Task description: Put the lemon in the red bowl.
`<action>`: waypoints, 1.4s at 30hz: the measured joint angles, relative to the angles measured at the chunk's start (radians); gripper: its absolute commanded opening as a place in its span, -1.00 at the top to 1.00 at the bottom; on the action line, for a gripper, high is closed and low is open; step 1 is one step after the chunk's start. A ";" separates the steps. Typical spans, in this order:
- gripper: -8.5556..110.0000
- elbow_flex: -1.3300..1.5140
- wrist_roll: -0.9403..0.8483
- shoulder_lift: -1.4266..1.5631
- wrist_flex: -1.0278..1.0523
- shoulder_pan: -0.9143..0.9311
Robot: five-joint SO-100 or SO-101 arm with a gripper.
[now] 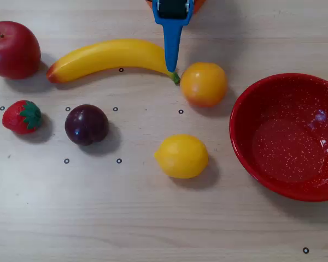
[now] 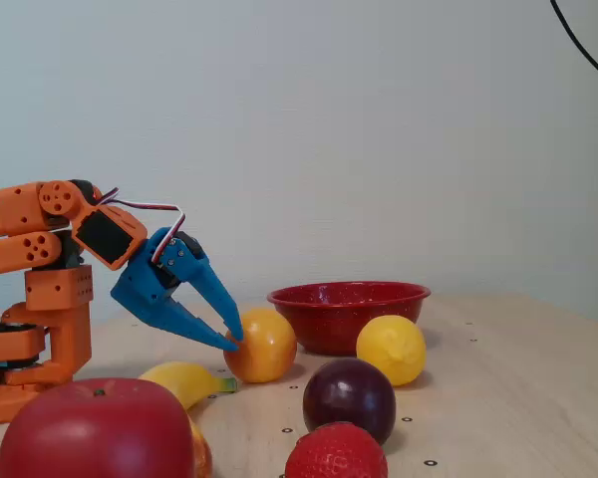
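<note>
- The lemon point(image 1: 181, 156) lies on the pale wooden desk point(image 1: 153, 229), free of the arm; in the overhead view it sits in the lower middle, a little left of the red bowl point(image 1: 246, 142) and not touching it.
- In the fixed view the lemon point(image 2: 392, 349) rests just in front of the red bowl point(image 2: 347, 317) and partly covers its wall.
- The red bowl is glossy with fine white speckles and stands upright at the right edge of the overhead view, with nothing in it.
- The blue pincer point(image 2: 233, 340) reaches down from the orange arm point(image 2: 40, 289); in the fixed view its two fingers point(image 2: 184, 319) stand slightly spread toward the base and draw nearly together at the tips, with nothing gripped between them.
- The pincer tips lie against or just beside the left side of the orange fruit point(image 2: 261, 345); actual contact cannot be told.
- In the overhead view the pincer point(image 1: 171, 68) comes in from the top edge, pointing at the gap between the banana point(image 1: 109, 57) and the orange fruit point(image 1: 203, 83).
- The banana's green tip is next to the orange fruit.
- A red apple point(image 1: 13, 49) sits at the upper left, a strawberry point(image 1: 23, 116) below it, and a dark plum point(image 1: 86, 124) just right of the strawberry.
- The lemon is well apart from the pincer, with the orange fruit between them.
</note>
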 measured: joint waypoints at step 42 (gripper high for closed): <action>0.85 -0.663 0.138 -0.718 0.138 0.003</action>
